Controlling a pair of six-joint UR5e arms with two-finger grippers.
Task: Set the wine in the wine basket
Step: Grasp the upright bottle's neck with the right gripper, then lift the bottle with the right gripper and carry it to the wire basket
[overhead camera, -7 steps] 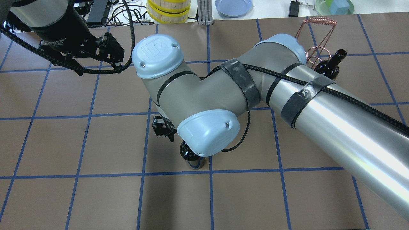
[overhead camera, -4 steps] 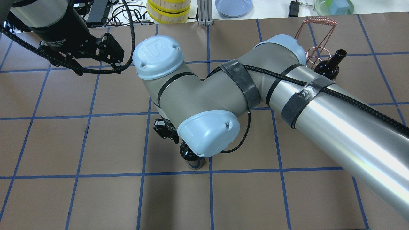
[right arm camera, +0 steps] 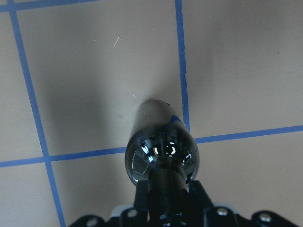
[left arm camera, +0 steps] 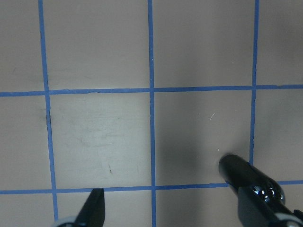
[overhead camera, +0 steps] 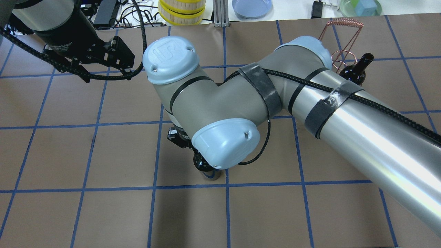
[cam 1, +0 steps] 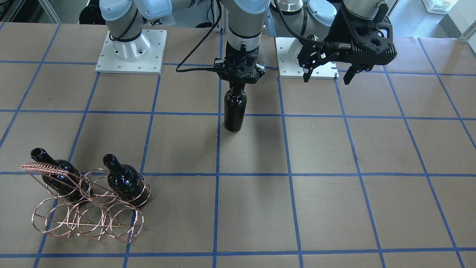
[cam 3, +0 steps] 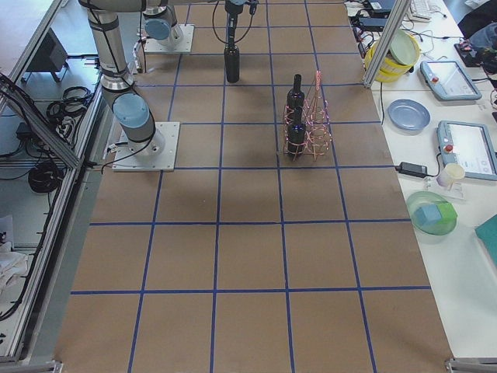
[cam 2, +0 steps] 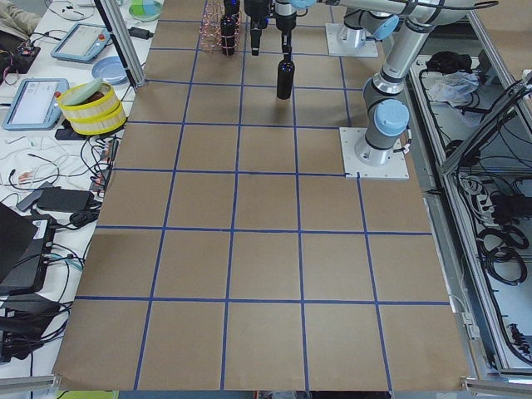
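Here, the right gripper (cam 1: pixel 237 82) was clamped on the neck of the wine (cam 1: pixel 235 109), just below the lip. The bottle hung or stood upright near the middle of the table (cam 1: pixel 334 156). Whether its base had cleared the surface could not be told from these views. The left gripper (cam 1: pixel 327 74) had its fingers spread and held nothing; it hovered midway across the table, towards the robot's left end.

Recommended procedure for the step in hand:
- Raise the bottle vertically until its base would pass above the handle bar of the wine basket (cam 1: pixel 46 168).
- Travel slowly. A neck grip on glossy glass probably permits swing or slip.
- Keep the bottle plumb and centre it over a free ring before descent.
- Approach clear of the coiled handle and of the two necks already standing there.
- Lower straight down and release only once the base is seated.

The basket stood towards the operators' edge, across from the right arm's base, well apart from the gripped bottle. It held two bottles: one (cam 1: pixel 59 178) beneath the handle bar and another (cam 1: pixel 124 182) at the neighbouring end. The ring between them appeared vacant, though overlapping wires made this hard to confirm.
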